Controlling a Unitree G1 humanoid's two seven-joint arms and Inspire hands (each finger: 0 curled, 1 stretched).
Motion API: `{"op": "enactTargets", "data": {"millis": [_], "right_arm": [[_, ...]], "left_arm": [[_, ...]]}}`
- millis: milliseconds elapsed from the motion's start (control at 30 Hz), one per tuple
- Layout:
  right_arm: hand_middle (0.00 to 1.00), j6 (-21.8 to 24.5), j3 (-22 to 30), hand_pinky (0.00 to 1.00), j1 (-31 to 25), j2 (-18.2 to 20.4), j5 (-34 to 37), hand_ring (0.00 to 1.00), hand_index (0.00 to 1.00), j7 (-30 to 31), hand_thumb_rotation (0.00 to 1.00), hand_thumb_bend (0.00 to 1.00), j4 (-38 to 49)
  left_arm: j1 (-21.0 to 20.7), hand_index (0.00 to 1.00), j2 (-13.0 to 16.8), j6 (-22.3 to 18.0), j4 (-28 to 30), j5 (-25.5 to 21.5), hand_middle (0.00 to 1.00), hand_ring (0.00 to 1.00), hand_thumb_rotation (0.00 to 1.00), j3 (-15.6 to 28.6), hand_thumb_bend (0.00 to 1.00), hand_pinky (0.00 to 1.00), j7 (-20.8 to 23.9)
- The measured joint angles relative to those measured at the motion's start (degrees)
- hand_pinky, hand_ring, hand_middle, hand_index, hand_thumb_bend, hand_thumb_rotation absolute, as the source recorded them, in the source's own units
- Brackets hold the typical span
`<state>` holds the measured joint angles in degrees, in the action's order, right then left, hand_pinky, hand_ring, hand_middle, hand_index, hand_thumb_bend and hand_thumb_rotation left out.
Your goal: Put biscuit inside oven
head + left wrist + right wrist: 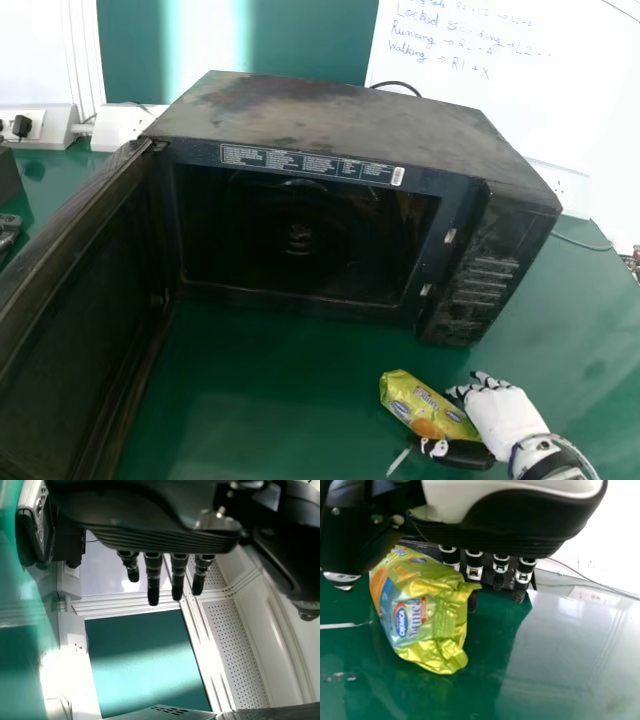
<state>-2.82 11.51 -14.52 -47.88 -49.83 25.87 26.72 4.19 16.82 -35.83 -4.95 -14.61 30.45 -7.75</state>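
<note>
Biscuit packet outside the open oven, between the right hand's thumb and fingers

The black oven [330, 115] takes up the middle of the scene, its door [80, 320] swung wide to the left and cut off by the head view's edge. Its cavity [300, 240] is so dark that the fittings inside are hard to make out. Beneath it spreads the green table [290, 390]; a whiteboard [590, 120] stands at the far right.

The left wrist view adds a green wall panel [145, 665] and perforated panels [235, 650]. There the left hand [165, 537] has its fingers hanging straight and loosely apart, with no hold on anything. A vented surface [170, 711] is cut off at the edge, and I cannot tell what it belongs to.

The right hand [497, 412] is at the near right, in front of the oven's control panel [480, 285]. Its fingers are mostly straight, with a wide gap to the thumb. The yellow-green biscuit packet [420, 405] is in that gap, low over the table; how firmly it is held, if at all, I cannot tell. The head view shows the packet's long printed face, partly covered at its near end by the hand; the right wrist view shows its crumpled end, overlapping a finger.
</note>
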Motion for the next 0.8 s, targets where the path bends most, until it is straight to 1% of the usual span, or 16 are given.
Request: {"op": "enactTargets", "data": {"millis": [67,167,333,533,800], "right_arm": [[0.83,-0.15,-0.17,0.91,0.06,0.00,-0.45,0.81,0.81,-0.40,0.52,0.94,-0.92],[0.82,-0.64,-0.62,0.89,0.49,-0.01,-1.20,0.80,0.81,-1.19,0.52,0.94,-1.61],[0.82,-1.20,-1.24,0.91,1.57,-0.03,-2.16,0.81,0.81,-2.03,0.51,0.93,-2.92],[0.82,-2.25,-1.52,0.90,2.10,-0.28,-2.86,0.80,0.80,-2.96,0.50,0.94,-3.93],[0.83,-2.88,-2.65,0.88,2.43,-1.49,-5.34,0.81,0.82,-3.98,0.53,0.92,-4.45]], "left_arm": [[0.04,0.98,-0.01,0.00,0.16,0.02,0.96,0.89,1.00,0.00,0.87,0.76,0.00],[0.11,0.98,-0.02,0.00,0.25,0.04,0.96,0.89,0.99,0.00,0.87,0.76,0.00],[0.25,0.98,-0.32,0.02,0.49,0.05,0.96,0.89,1.00,0.00,0.87,0.75,0.02],[1.21,0.98,-0.40,0.01,0.90,0.03,0.96,0.89,0.99,0.00,0.87,0.76,0.01],[1.96,0.98,-0.45,0.01,2.21,-0.05,0.96,0.88,0.99,0.00,0.87,0.76,-0.16]]}}
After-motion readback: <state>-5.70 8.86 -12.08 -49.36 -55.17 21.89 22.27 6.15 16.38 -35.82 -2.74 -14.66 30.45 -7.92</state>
